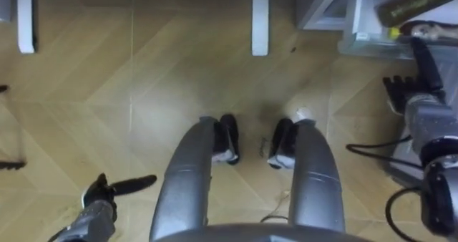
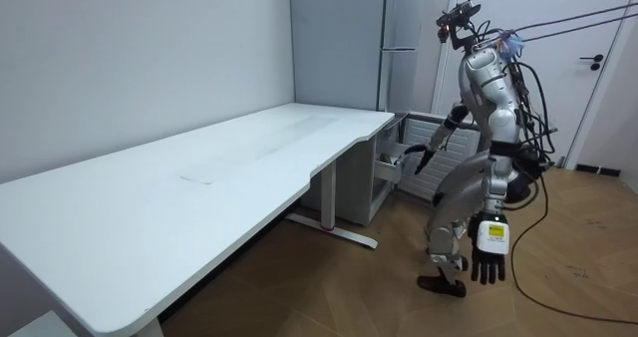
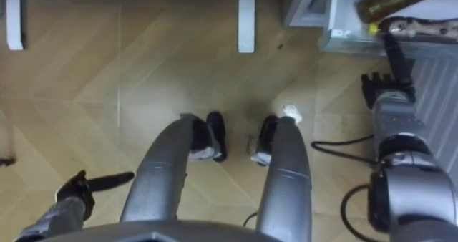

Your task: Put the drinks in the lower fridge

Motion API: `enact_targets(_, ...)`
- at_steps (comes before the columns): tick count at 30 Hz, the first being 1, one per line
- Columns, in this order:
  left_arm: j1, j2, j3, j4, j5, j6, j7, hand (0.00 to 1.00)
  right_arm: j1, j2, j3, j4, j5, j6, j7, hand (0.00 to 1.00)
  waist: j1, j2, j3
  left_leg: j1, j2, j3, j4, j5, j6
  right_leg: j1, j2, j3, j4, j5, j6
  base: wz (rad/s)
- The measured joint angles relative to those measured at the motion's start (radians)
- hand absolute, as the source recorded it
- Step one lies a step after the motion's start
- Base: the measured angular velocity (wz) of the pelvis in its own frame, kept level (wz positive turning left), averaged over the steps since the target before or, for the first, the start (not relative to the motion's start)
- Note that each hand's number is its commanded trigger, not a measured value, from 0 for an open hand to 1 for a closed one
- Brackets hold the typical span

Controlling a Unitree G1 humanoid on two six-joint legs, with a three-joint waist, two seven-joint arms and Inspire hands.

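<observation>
In the left eye view the robot looks down past its own legs at a wooden floor. Its left hand hangs low, fingers relaxed and empty. Its right hand, fingers straight and holding nothing, is just beside the open fridge drawer, where a dark bottle lies. In the room view the robot stands to the right of a white desk and the fridge.

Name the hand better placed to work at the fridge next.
Right, most likely. The right hand reaches out, fingers straight, just short of the fridge shelf that holds a dark bottle; the left hand hangs low beside the leg, on the far side from it.
</observation>
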Motion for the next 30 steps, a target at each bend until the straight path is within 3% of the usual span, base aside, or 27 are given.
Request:
enact_targets(3,-0.002,0.000,0.000,-0.008,0.030,0.000,0.003,0.00,-0.029,-0.019,-0.013,-0.001,-0.006,-0.001,-0.008,0.00,0.001,0.002,-0.0009,-0.038,-0.011,0.002,0.032,-0.003,0.001,-0.045,-0.016,0.007,0.048,-0.016,-0.003,0.17)
enact_targets(6,-0.002,0.003,0.005,-0.018,0.042,-0.007,0.003,0.00,-0.067,-0.056,-0.013,-0.001,-0.006,-0.005,-0.007,0.00,0.006,0.003,-0.0007,-0.070,-0.005,0.009,0.075,-0.017,0.002,-0.082,-0.022,0.013,0.094,-0.031,-0.010,0.02)
enact_targets(12,-0.003,0.004,-0.004,-0.041,0.040,-0.030,0.009,0.00,-0.086,-0.065,-0.008,-0.009,-0.014,-0.002,-0.020,0.00,-0.006,0.000,-0.0005,-0.092,-0.008,0.013,0.090,-0.020,0.000,-0.107,-0.047,0.011,0.119,-0.044,-0.013,0.03)
enact_targets(18,0.015,0.004,-0.006,-0.078,0.034,-0.047,0.014,0.00,-0.089,-0.067,-0.007,-0.009,-0.016,0.000,-0.020,0.00,-0.006,0.001,-0.0008,-0.090,-0.012,0.014,0.072,-0.017,0.001,-0.105,-0.049,0.006,0.102,-0.036,-0.020,0.00)
enact_targets(26,0.040,0.015,-0.005,-0.085,0.035,-0.047,-0.012,0.00,-0.088,-0.072,0.003,-0.039,-0.017,-0.001,-0.058,0.00,-0.005,0.001,-0.0010,-0.080,-0.012,0.017,0.039,-0.010,0.012,-0.095,-0.046,0.003,0.066,-0.029,-0.012,-0.01)
enact_targets(30,0.059,0.042,-0.005,-0.115,0.034,-0.056,-0.013,0.00,-0.088,-0.078,0.034,-0.059,-0.017,0.000,-0.099,0.00,-0.004,0.001,-0.0011,-0.069,-0.008,0.020,0.035,-0.011,0.012,-0.086,-0.034,0.006,0.059,-0.027,-0.011,-0.06)
